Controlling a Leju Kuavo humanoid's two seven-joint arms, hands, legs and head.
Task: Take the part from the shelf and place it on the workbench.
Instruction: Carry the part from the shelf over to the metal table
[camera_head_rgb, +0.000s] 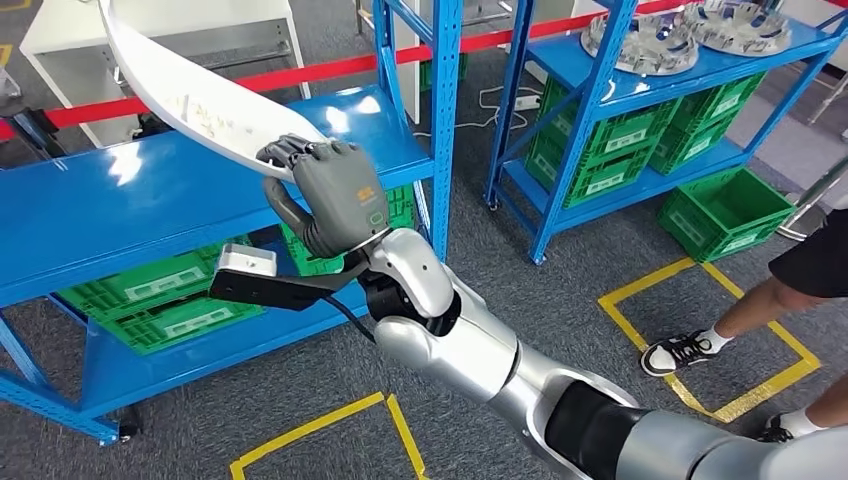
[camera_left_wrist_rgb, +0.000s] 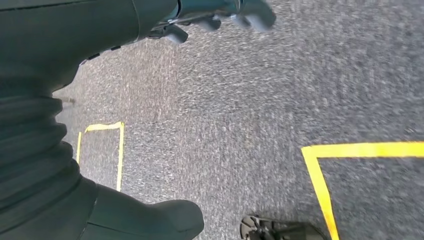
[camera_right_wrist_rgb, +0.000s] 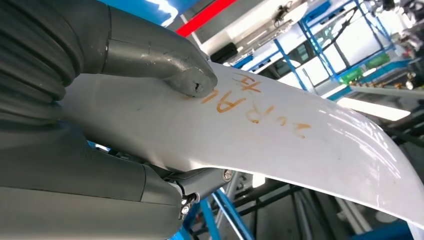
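One long, curved white part (camera_head_rgb: 190, 95) is held up over the top level of the blue shelf (camera_head_rgb: 90, 200) on the left, one end gripped by the right hand (camera_head_rgb: 325, 180) and the rest rising to the upper left, clear of the shelf surface. In the right wrist view the thumb (camera_right_wrist_rgb: 170, 67) is pressed onto the part's (camera_right_wrist_rgb: 280, 145) upper face beside orange handwriting, and the darker fingers (camera_right_wrist_rgb: 200, 182) are closed beneath it. Green crates (camera_head_rgb: 150, 290) are stored on the lower level of that shelf. A second blue shelf (camera_head_rgb: 640, 90) is seen further right, loaded with round metal parts (camera_head_rgb: 690, 35) on top and more green crates below, with one green crate (camera_head_rgb: 725, 210) set on the floor beside it. At the far right, a person's legs (camera_head_rgb: 760, 300) are placed by the yellow floor markings (camera_head_rgb: 700, 340). The left hand (camera_left_wrist_rgb: 220, 17) is blurred in the left wrist view above the grey floor; whether its fingers are apart or closed cannot be told.
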